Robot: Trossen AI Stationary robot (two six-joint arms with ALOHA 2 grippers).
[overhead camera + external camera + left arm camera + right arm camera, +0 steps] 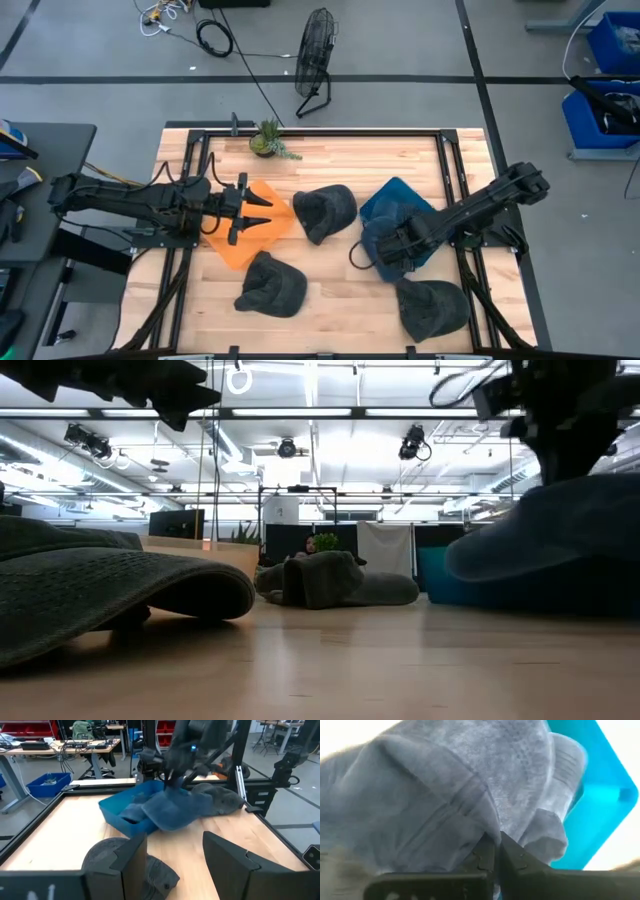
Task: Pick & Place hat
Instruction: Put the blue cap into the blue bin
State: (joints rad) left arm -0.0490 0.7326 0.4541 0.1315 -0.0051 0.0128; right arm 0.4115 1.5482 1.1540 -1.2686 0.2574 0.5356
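My right gripper (390, 246) is shut on a blue-grey hat (380, 240), which it holds over the blue tray (405, 198) at the table's right. The hat also shows in the left wrist view (170, 810) and the low view (560, 525). My left gripper (266, 208) is open and empty above the orange tray (255, 240) at the table's left; its fingers (225, 855) stand apart. Three dark grey hats lie brim-down on the table: one in the middle (325, 212), one near the front left (270, 286), one at the front right (432, 308). My right gripper pinches a bunched fold of the hat's cloth (487, 827) between its two shut fingers (515, 857). The fingers come from above, slanting down from the table's right. The hat hangs slack below them over the blue tray; I cannot tell whether its lower edge touches the tray.
A small potted plant (267, 140) stands at the table's far edge. Black frame rails (450, 170) run along the table's sides. Bare wood (345, 290) shows between the front hats. A floor fan (315, 55) stands beyond the table.
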